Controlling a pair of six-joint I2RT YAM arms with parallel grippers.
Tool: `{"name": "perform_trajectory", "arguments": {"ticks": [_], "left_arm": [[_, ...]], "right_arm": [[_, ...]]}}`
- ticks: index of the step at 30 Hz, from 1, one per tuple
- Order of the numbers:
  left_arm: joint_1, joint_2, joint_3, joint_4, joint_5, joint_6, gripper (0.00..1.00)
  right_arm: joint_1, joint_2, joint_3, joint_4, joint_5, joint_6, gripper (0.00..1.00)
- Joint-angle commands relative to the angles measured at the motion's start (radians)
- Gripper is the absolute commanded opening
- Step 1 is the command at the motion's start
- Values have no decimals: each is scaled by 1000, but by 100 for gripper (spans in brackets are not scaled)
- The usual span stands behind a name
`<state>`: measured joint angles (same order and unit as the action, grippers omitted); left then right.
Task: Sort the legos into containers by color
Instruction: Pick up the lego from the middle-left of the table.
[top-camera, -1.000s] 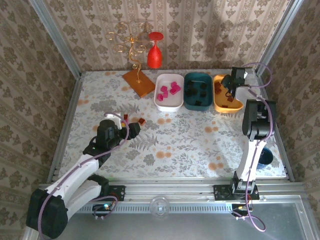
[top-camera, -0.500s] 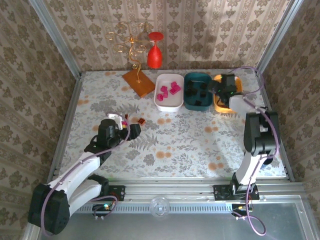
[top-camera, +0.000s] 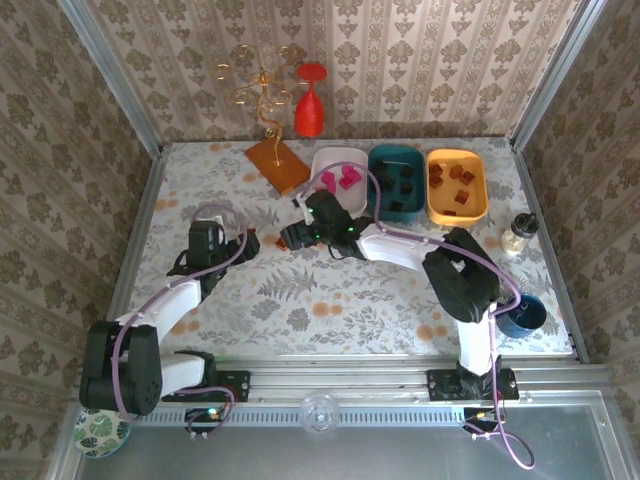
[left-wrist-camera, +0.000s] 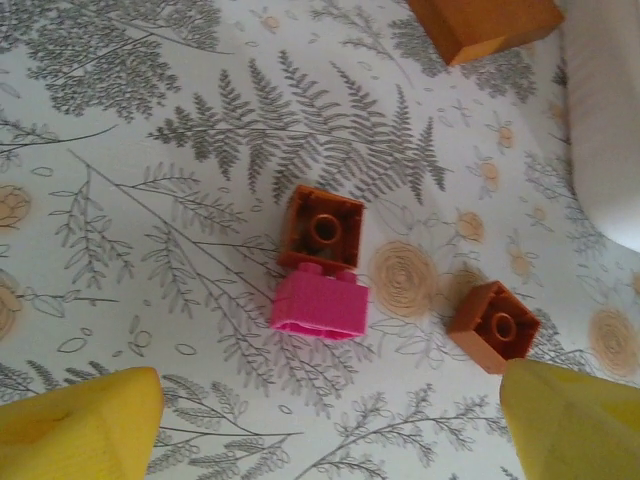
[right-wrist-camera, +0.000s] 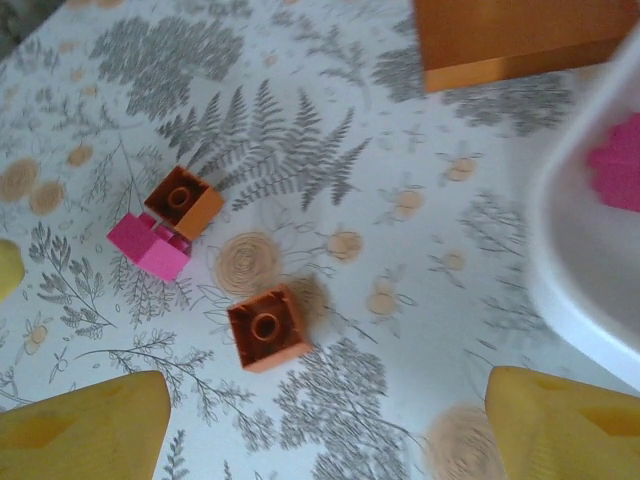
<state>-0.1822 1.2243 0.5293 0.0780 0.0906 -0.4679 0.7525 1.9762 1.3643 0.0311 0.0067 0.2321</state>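
Observation:
On the flowered table lie three loose legos. A pink lego (left-wrist-camera: 320, 305) touches a brownish orange lego (left-wrist-camera: 322, 228), and a second orange lego (left-wrist-camera: 493, 325) sits apart to their right. My left gripper (left-wrist-camera: 330, 425) (top-camera: 245, 243) hovers open just short of them. My right gripper (right-wrist-camera: 325, 425) (top-camera: 290, 237) is open too, above the lone orange lego (right-wrist-camera: 265, 328), with the pink and orange pair (right-wrist-camera: 150, 246) further left. At the back stand the white tray (top-camera: 325, 205), the teal tray (top-camera: 378, 205) and the orange-yellow tray (top-camera: 478, 210), each holding legos of one colour.
A flat orange-brown tile (top-camera: 278, 163) lies left of the white tray (right-wrist-camera: 570, 250). A red wine glass (top-camera: 310, 105) and a gold stand (top-camera: 262, 90) are at the back wall. A small jar (top-camera: 517, 232) and a blue cup (top-camera: 520, 315) sit at the right.
My right arm has swung from the orange-yellow tray across to the loose legos at centre left, its jaws opening. My left gripper has drawn back slightly to the left.

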Motion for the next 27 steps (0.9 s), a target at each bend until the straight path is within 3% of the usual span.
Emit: {"name": "perform_trajectory", "arguments": {"ticks": [1, 9, 14, 27], "left_arm": [[20, 61, 61, 3, 37, 19, 85], [-20, 263, 175, -8, 51, 70, 82], [-50, 390, 266, -46, -23, 103, 76], [-139, 498, 345, -146, -188, 153, 47]], "right_arm": [[15, 50, 57, -47, 18, -12, 84], [-12, -25, -86, 18, 62, 61, 84], [-44, -94, -188, 50, 40, 96, 84], [-114, -214, -343, 102, -3, 145, 84]]}}
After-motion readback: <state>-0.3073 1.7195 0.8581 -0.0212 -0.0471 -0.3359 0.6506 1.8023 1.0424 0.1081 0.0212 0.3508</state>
